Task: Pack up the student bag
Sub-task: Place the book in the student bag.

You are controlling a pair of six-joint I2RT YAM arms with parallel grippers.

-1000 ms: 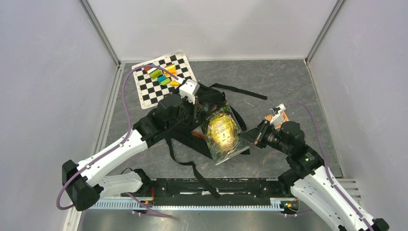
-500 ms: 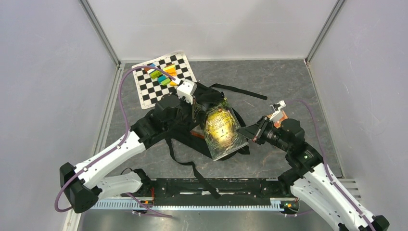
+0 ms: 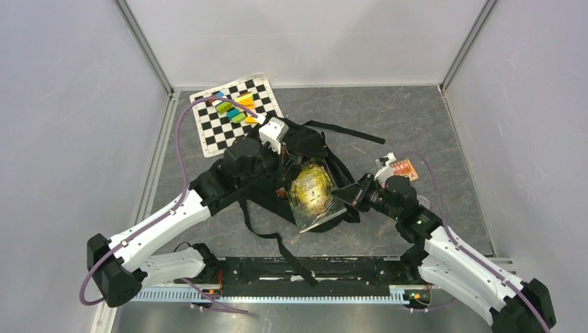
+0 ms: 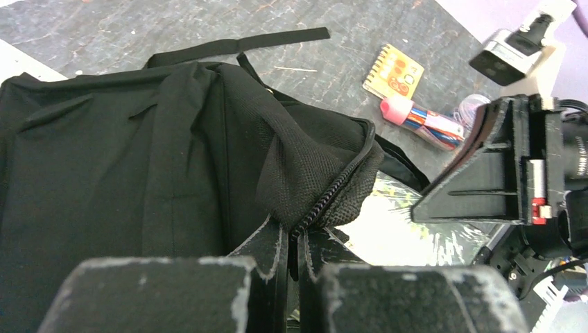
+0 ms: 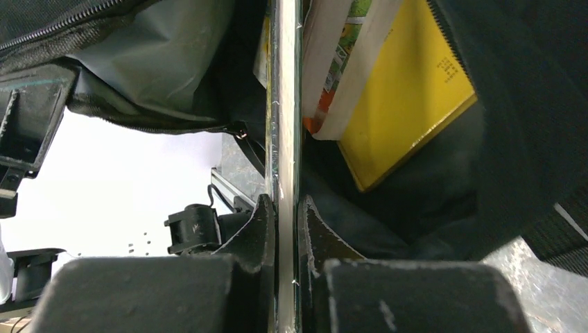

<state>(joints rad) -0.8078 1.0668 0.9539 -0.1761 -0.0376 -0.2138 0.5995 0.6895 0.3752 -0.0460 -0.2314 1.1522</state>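
The student bag [image 3: 305, 142] is a black backpack lying mid-table with its mouth towards the right. My left gripper [image 3: 280, 165] is shut on the bag's zipper edge [image 4: 331, 198] and holds the opening up; its jaws [image 4: 295, 239] pinch the fabric. My right gripper [image 3: 352, 197] is shut on a glossy green-gold book [image 3: 313, 194], which stands partly inside the bag's mouth. In the right wrist view the book's thin edge [image 5: 286, 125] runs between the fingers [image 5: 286, 211]. A yellow book [image 5: 409, 90] and the grey lining [image 5: 152, 55] show inside the bag.
A checkerboard mat [image 3: 211, 132] with coloured blocks [image 3: 234, 109] lies at the back left. A small orange notebook [image 3: 404, 168] and a pen pouch [image 4: 424, 120] lie right of the bag. Long straps [image 3: 277, 243] trail towards the front rail [image 3: 312, 269].
My right gripper has moved down with the glossy book, pushing it further into the bag's mouth. The left gripper has kept its hold, almost still.
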